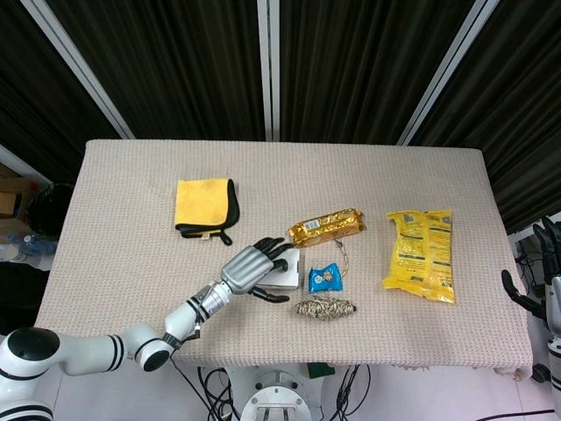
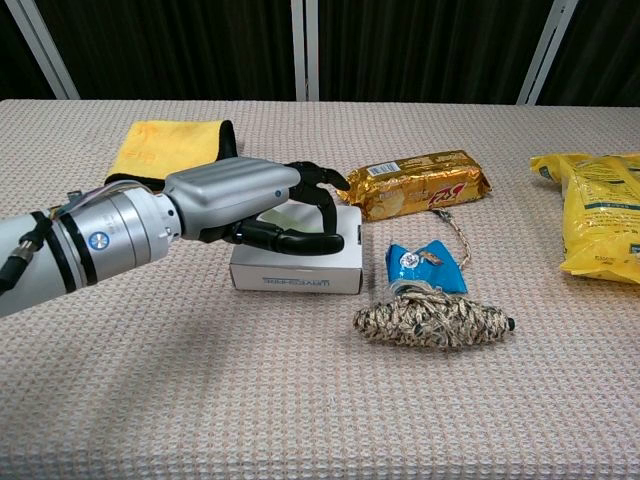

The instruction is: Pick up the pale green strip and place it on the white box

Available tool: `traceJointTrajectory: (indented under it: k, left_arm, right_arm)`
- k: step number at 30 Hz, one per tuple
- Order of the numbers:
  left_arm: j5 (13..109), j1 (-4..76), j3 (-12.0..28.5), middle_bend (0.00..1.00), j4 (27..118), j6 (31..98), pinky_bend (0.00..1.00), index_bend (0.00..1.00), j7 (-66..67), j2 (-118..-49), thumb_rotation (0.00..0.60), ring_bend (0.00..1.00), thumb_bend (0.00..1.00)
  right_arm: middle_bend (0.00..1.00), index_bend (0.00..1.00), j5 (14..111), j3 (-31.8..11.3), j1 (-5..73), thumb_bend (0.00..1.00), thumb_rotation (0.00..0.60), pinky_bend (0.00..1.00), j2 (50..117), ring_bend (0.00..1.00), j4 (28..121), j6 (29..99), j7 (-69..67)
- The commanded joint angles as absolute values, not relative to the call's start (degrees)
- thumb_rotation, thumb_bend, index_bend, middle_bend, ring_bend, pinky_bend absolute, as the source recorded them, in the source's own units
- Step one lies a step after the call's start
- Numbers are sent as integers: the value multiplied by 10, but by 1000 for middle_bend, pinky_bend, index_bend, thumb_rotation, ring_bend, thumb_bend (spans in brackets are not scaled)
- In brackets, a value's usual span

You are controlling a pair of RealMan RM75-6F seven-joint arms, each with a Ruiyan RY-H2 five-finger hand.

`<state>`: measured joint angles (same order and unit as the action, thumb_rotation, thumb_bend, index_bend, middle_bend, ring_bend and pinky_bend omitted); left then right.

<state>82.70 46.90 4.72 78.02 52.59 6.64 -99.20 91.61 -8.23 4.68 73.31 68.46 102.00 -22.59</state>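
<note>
The left hand (image 2: pixel 262 205), fingers curled over the small white cardboard box (image 2: pixel 296 264), hides whatever it may hold, so neither its grasp nor the pale green strip's whereabouts can be told; such a strip likely handles light and pliant.
</note>
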Motion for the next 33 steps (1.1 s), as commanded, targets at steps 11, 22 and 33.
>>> traceJointTrajectory:
  k: [11,22,33]
  left_arm:
    - [819,473,50,85,767,518,122,352,70,-998,0,0,0]
    - [817,473,53,85,772,521,122,355,71,-995,0,0,0]
    - [811,474,52,85,769,516,122,348,75,-994,0,0,0]
  right_arm:
    - [0,0,916,-82,47,323,600,0,732,0,686,1019,-226]
    - [0,0,916,-83,46,322,600,0,731,0,686,1021,-227]
    - [0,0,916,-82,47,323,600,0,734,0,683,1019,-227]
